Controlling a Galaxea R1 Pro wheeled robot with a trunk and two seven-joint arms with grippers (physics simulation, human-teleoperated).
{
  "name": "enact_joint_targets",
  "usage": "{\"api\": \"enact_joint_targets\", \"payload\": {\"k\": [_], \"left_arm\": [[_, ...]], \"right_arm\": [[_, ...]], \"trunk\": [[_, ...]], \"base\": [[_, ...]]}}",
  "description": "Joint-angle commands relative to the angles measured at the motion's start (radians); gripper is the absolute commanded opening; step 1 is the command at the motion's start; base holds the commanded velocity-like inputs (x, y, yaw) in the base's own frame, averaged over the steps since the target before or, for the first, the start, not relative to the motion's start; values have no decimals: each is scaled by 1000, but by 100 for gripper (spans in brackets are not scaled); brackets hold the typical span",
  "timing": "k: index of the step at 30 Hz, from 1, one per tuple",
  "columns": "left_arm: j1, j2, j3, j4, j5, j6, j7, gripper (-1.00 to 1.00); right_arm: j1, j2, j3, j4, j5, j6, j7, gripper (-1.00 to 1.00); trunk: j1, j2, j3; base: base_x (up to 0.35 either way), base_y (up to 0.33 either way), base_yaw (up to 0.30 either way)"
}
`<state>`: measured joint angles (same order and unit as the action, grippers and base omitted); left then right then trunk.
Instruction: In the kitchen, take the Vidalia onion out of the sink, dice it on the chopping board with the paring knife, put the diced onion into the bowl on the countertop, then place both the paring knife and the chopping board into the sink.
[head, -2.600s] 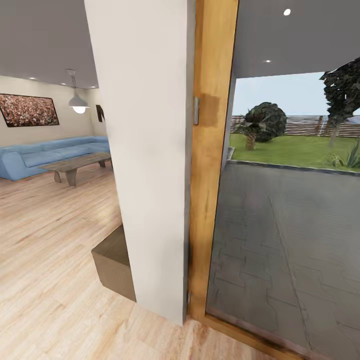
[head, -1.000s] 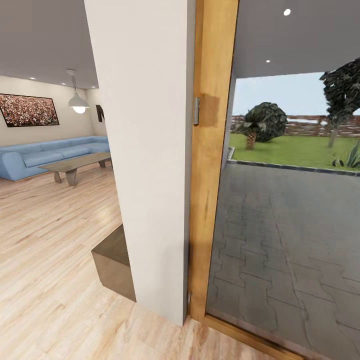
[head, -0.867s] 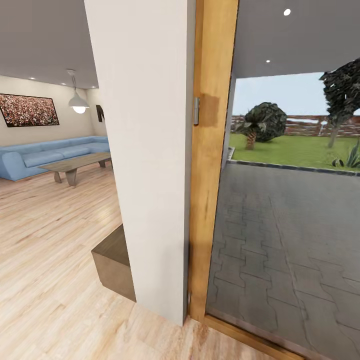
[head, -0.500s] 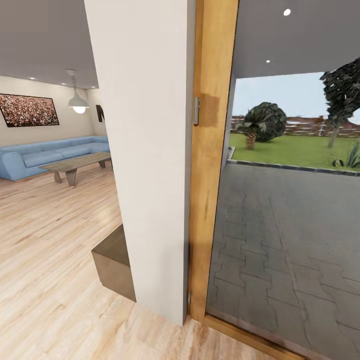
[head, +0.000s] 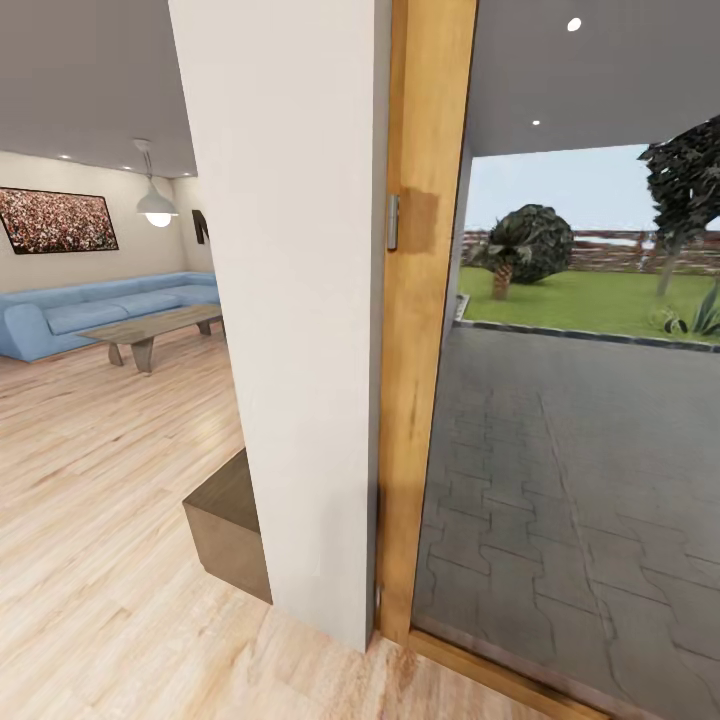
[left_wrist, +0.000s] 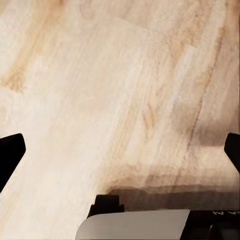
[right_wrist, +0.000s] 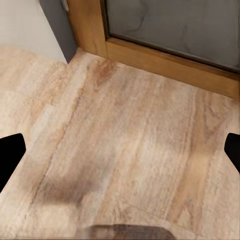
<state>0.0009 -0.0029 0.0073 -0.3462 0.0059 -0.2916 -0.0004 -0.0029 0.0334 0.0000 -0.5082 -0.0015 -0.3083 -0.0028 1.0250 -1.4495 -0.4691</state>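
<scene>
- Nothing has moved since the earlier frames: my head view holds the same white plaster wall end (head: 300, 300) and light wooden door frame (head: 425, 300).
- Beyond the frame, a glass pane shows grey interlocking paving (head: 560, 480), green lawn (head: 580, 298) and a dark round bush (head: 528, 242).
- Left of the wall lie pale wood plank flooring (head: 90, 450), a long blue sofa (head: 90, 312) and a low wooden coffee table (head: 150, 330).
- My left gripper (left_wrist: 120, 150) hangs over the plank floor, fingers spread wide, nothing between them.
- My right gripper (right_wrist: 120, 150) hangs over the floor near the frame's bottom rail, fingers likewise wide apart and empty.
- Sink, board, knife, bowl: location cannot be told.
</scene>
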Motion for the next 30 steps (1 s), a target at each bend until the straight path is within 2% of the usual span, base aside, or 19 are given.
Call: {"api": "enact_joint_targets", "payload": {"k": [1,11,18,22,26,28,30], "left_arm": [[0,2,1,-31,-2,-52,2,100],[0,26,1,-37,2,-79,3,100],[0,27,0,-33,4,-80,3,100],[0,27,0,-30,5,-80,1,100],[0,29,-3,-29,5,-80,-3,100],[0,29,-3,-22,4,-80,-4,100],[0,28,-3,-16,4,-80,-5,100]], "right_arm": [[0,0,0,-18,-1,-3,0,100],[0,-3,-1,-15,-3,-14,0,100],[0,-3,-1,-14,-3,-15,0,100],[0,-4,-4,-15,-4,-15,0,100],[0,-5,-45,-15,-4,-15,0,100],[0,-6,-81,-15,-5,-15,1,100],[0,-6,-94,-15,-5,-15,2,100]], "trunk": [[0,0,-1],[0,0,0],[0,0,6],[0,0,10],[0,0,13],[0,0,15],[0,0,16]], "base": [[0,0,0],[0,0,-16],[-1,3,-198],[-126,183,-230],[-172,224,-256],[-170,206,-266],[-200,199,-276]]}}
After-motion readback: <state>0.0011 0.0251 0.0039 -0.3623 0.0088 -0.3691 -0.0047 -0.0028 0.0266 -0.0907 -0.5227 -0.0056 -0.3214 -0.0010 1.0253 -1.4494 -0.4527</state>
